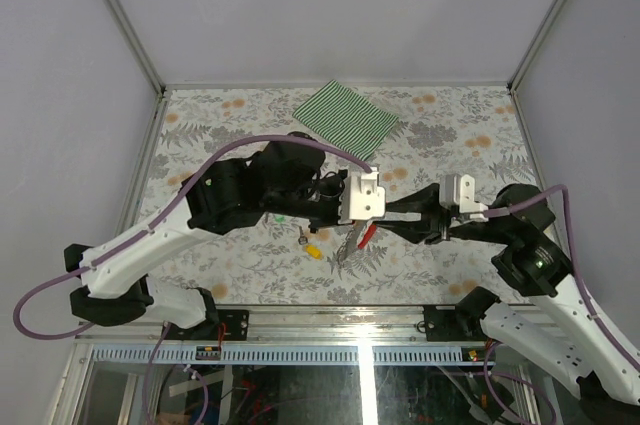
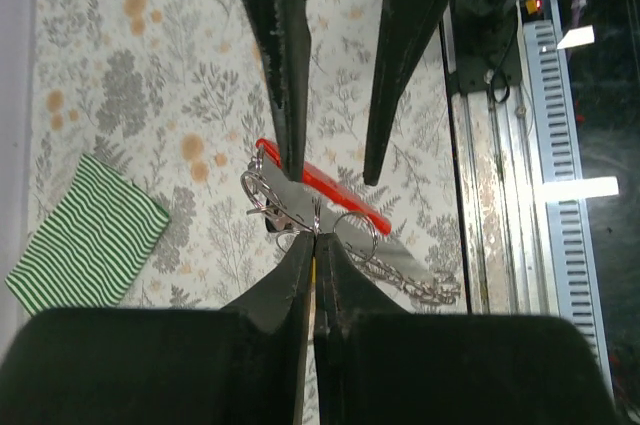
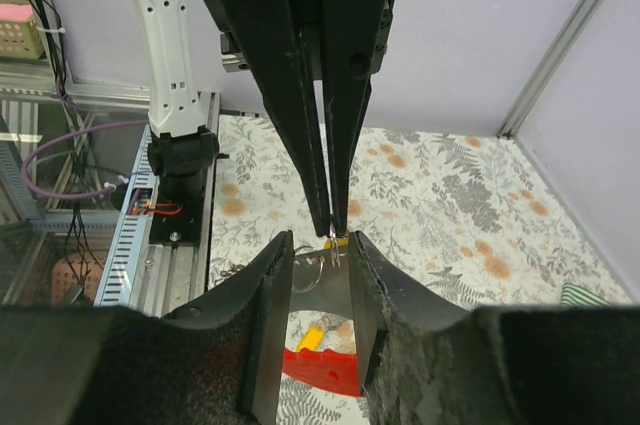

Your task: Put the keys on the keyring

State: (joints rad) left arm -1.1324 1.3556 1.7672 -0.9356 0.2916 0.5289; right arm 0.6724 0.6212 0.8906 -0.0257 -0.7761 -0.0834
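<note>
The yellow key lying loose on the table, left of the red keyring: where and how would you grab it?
I'd take the yellow key by its head, from above, pinching its edges: it lies flat on the table, and the head looks its widest part. The blade is too small to judge.

keyring (image 2: 330, 185): glossy red plastic, bright metal | cloth (image 2: 85, 235): matt woven fabric

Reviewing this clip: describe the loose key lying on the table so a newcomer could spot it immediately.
Above the floral table, find the red keyring near the middle. Just left of it in the top view, toward the near edge, a small key lies flat on the surface. Its bright yellow head sets it apart from the red keyring and the silvery chain beside it.
</note>
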